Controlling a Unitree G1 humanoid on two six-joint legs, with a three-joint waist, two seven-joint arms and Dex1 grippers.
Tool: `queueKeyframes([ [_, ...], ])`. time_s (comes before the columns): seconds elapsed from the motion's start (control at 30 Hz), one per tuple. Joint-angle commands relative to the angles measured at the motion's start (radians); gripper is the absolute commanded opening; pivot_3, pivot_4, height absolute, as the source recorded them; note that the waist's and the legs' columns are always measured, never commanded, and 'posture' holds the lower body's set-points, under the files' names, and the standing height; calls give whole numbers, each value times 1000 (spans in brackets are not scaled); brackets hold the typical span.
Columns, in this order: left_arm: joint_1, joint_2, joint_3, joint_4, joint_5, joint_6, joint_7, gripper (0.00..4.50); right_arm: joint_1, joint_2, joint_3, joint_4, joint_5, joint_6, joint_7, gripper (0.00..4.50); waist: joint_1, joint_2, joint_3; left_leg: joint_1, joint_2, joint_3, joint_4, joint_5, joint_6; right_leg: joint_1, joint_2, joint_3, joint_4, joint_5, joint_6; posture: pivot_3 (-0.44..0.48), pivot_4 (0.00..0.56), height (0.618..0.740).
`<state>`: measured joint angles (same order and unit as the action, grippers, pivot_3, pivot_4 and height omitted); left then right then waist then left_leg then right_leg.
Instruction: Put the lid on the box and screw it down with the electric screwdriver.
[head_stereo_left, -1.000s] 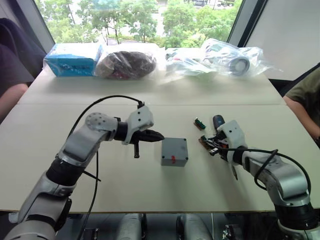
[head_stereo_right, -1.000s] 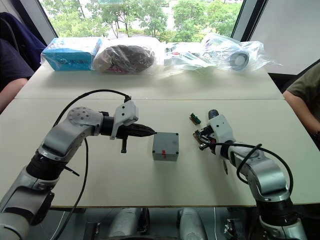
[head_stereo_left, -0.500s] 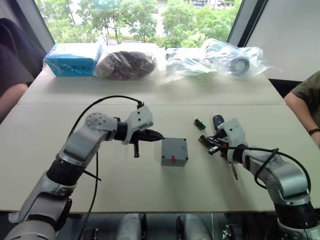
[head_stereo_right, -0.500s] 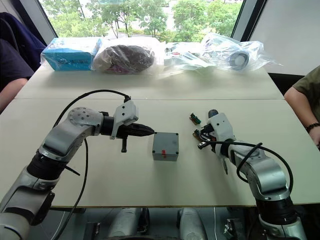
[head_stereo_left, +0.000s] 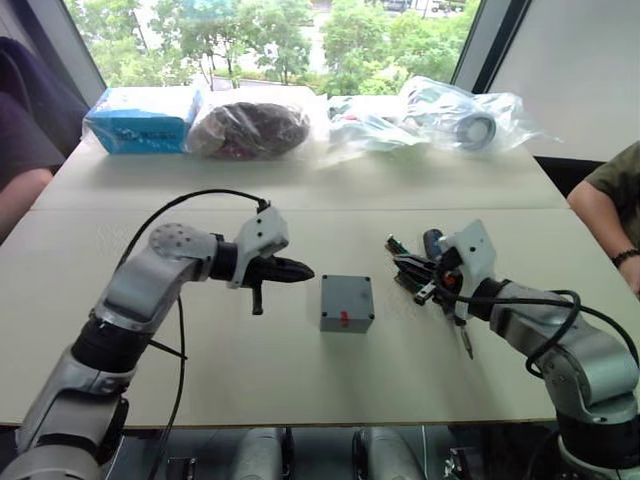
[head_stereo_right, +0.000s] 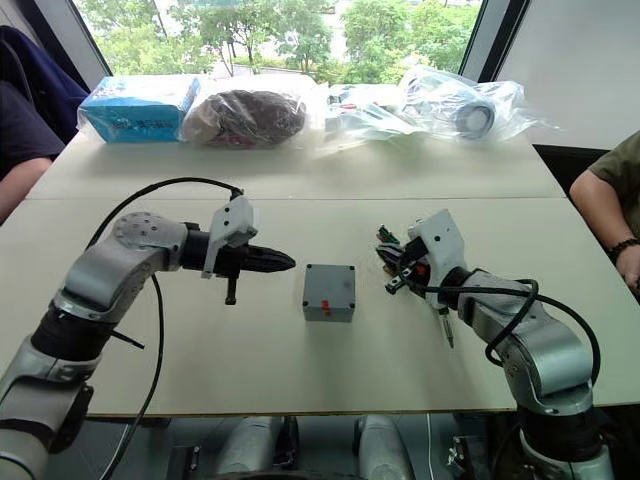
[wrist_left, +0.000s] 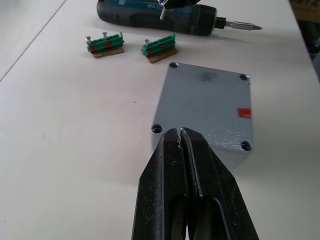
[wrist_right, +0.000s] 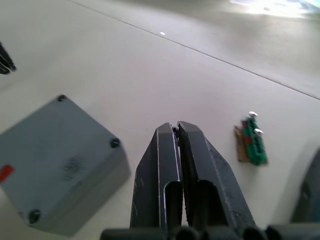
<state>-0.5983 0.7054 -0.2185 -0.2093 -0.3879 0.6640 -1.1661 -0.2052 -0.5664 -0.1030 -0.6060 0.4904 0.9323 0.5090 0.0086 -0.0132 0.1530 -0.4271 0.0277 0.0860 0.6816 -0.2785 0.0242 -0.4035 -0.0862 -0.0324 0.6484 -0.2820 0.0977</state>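
Taking the box (head_stereo_left: 346, 303) as the reference for everything here. Appears to carry the lid (wrist_left: 207, 102) already, flush on top, with a small dark screw head or hole at each of the four corners; cannot tell whether any of those are driven home. Shows a red mark on the side wall facing the robot. Off the box's left side, close but not touching, finds the left gripper (wrist_left: 179, 131) pointed at the nearest wall, fingers pressed together on nothing. Off the box's right side, finds the right gripper (wrist_right: 177, 127) likewise pinched closed, but on a small screw, hovering over the spot where the electric screwdriver (wrist_left: 150, 15) lies flat on the table (head_stereo_left: 300, 380), a short way from the box, metal bit sticking out along the tabletop. Between box and screwdriver, notes two small green blocks (wrist_left: 105, 43), side by side. Judging the tool next: looks rigid, a smooth round barrel, likely to roll or slip if nipped near an end, and probably heavier than the box. Best to spread the right fingers and close across the barrel around its middle, well back from the thin bit, so as to keep the tip free to meet a corner. Judging the box: hard plastic, light, apt to skate on the smooth table under a pressing bit, so worth bracing it with the left fingers against a side wall, clear of the corners.
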Motion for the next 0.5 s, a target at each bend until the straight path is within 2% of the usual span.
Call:
queueKeyframes([
  [0.03, 9, 23, 30, -45, -32, 20, -9, 0, 4, 5, 32, -15, 2, -39, 10, 73, 5, 0, 0, 0, 0, 0, 0, 0, 0, 0, 0, 0, 0, 0, 0, 0, 150, 740],
  [0.5, 36, 30, 22, -81, -24, 39, 48, 0, -14, 16, 99, 41, 0, -96, 24, 73, 3, 0, 0, 0, 0, 0, 0, 0, 0, 0, 0, 0, 0, 0, 0, 0, 150, 740],
])
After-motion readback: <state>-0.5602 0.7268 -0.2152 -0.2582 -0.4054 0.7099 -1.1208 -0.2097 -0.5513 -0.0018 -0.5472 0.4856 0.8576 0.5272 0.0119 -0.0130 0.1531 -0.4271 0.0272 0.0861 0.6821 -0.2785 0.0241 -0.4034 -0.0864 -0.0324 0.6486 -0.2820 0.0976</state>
